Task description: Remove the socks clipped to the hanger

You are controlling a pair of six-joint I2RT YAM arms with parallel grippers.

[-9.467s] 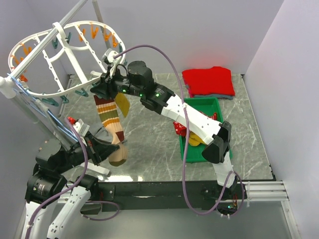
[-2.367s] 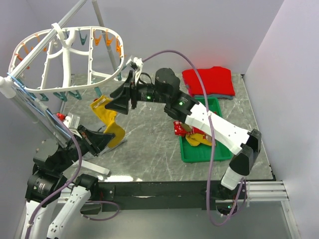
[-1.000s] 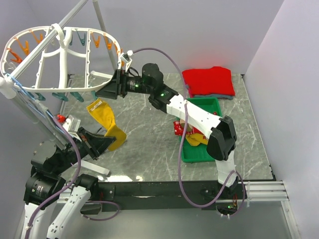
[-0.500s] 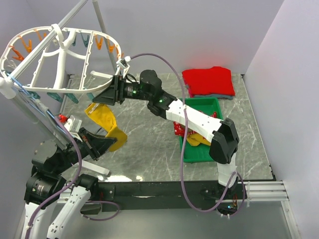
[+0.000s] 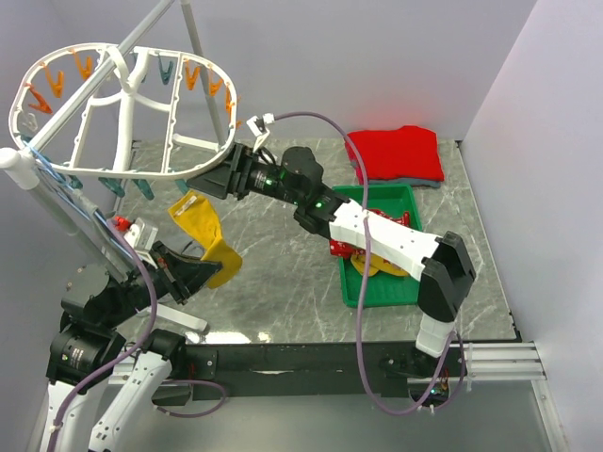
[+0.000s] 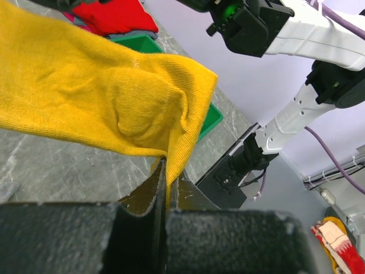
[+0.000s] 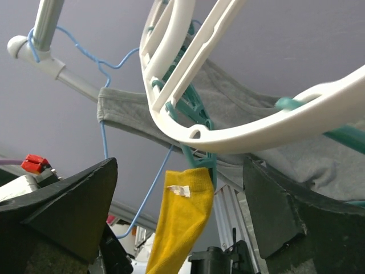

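Note:
A mustard-yellow sock (image 5: 201, 224) hangs by its cuff from a teal clip (image 7: 199, 157) on the near rim of the white oval hanger (image 5: 141, 49). My left gripper (image 5: 201, 274) is shut on the sock's lower end; in the left wrist view the yellow fabric (image 6: 97, 97) runs down between the pressed jaws of that gripper (image 6: 165, 177). My right gripper (image 5: 223, 177) is up at the rim beside the clip. In its wrist view the right gripper (image 7: 181, 171) stands open, a finger on each side of the sock's cuff (image 7: 183, 200), not touching it.
A green tray (image 5: 377, 193) at centre right holds a red patterned sock (image 5: 341, 247) and a yellow one (image 5: 372, 266). A folded red garment (image 5: 396, 153) lies behind it. The hanger's pole and blue cord (image 5: 71, 184) stand at the left, and grey cloth (image 7: 239, 108) hangs beyond the rim.
The hanger has swung and tilted, and my right gripper has shifted slightly right along its rim, jaws now opened wide. The left gripper keeps its hold on the yellow sock.

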